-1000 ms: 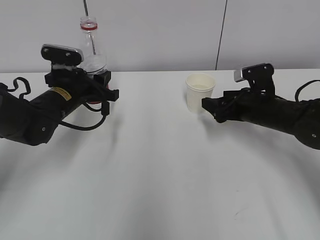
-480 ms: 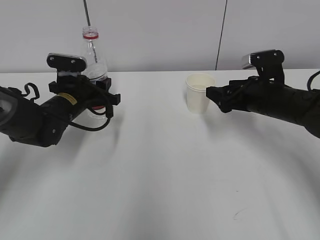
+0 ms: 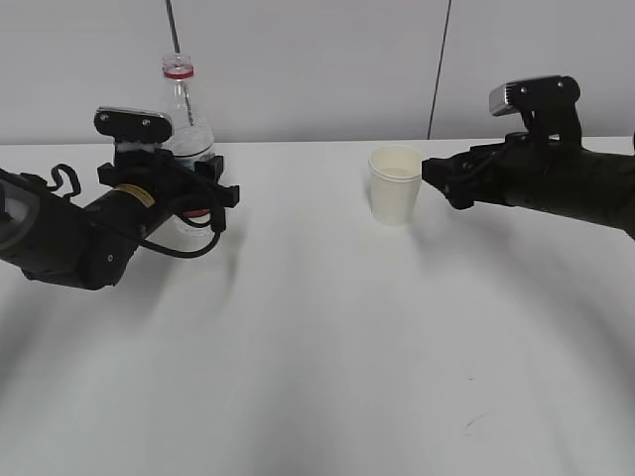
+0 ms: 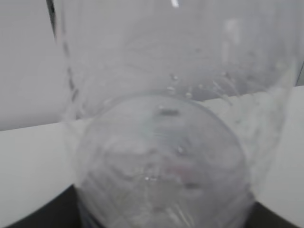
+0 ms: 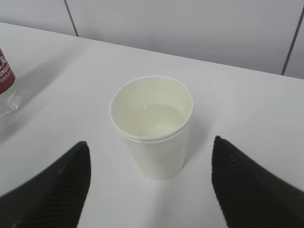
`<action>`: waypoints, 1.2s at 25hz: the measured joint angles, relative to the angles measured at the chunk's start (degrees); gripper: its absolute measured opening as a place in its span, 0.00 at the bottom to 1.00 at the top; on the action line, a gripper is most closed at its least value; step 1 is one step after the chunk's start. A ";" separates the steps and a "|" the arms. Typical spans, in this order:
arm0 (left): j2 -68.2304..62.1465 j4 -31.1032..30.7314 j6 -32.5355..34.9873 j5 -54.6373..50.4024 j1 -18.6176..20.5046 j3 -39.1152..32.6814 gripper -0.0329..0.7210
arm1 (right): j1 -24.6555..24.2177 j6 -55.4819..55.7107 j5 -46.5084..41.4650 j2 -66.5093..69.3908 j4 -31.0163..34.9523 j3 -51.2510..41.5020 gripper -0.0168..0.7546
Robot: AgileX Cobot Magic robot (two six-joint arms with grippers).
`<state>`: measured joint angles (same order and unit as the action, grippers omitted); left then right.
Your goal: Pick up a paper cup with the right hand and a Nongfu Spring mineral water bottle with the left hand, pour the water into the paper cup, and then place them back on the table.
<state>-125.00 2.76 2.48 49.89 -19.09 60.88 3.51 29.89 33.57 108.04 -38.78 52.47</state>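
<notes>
A plain white worktop (image 3: 317, 327) fills the lower part of the exterior view, bare but for a small dark scuff (image 3: 474, 424) near its front right. Behind it stands a pale grey wall with thin dark vertical seams (image 3: 441, 59). The Nongfu Spring mineral water bottle (image 3: 185, 119) stands upright at the back left of the worktop, its long axis vertical and its open neck with the red ring pointing straight up. The left hand (image 3: 203, 183) reaches in from the left edge at a low slant, and its fingers sit around the bottle's lower body at label height. In the left wrist view the clear bottle wall (image 4: 161, 142) fills nearly the whole picture, wet with droplets, so whether the fingers press the plastic or stand just off it I cannot tell. The paper cup (image 3: 396, 184) stands upright right of centre at the back, mouth up and wider than its base, well apart from the bottle. The right wrist view shows liquid low inside the cup (image 5: 153, 127). The right hand (image 3: 437, 178) comes in from the right, nearly level, just beside the cup. Its two black fingers (image 5: 57, 185) are spread wide, pointing towards the cup from just short of it and touching nothing.
</notes>
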 joint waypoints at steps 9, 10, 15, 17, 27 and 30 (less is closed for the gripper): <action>0.37 0.47 0.00 -3.32 -0.10 0.00 0.77 | 0.00 0.13 -7.52 -4.44 0.00 -0.04 0.78; 0.71 0.47 0.00 -3.81 -0.10 0.00 0.77 | 0.00 0.13 -7.99 -4.70 0.00 -0.04 0.78; 2.82 0.47 0.00 -6.20 -0.10 0.00 0.78 | 0.00 0.21 -10.47 -6.12 0.00 -0.04 0.78; 3.38 0.47 0.00 -6.77 -0.10 0.00 0.78 | 0.00 0.51 -11.96 -6.62 0.00 -0.04 0.78; 6.93 0.19 0.75 -11.94 -0.46 -0.40 0.78 | 0.00 2.04 -15.75 -8.72 0.00 -0.04 0.78; 7.60 0.19 1.15 -13.60 -0.46 -0.47 0.78 | 0.00 2.09 -16.84 -9.08 0.00 -0.04 0.78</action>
<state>-117.40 2.96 3.62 36.29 -19.55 60.42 3.51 31.98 16.73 98.96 -38.78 52.43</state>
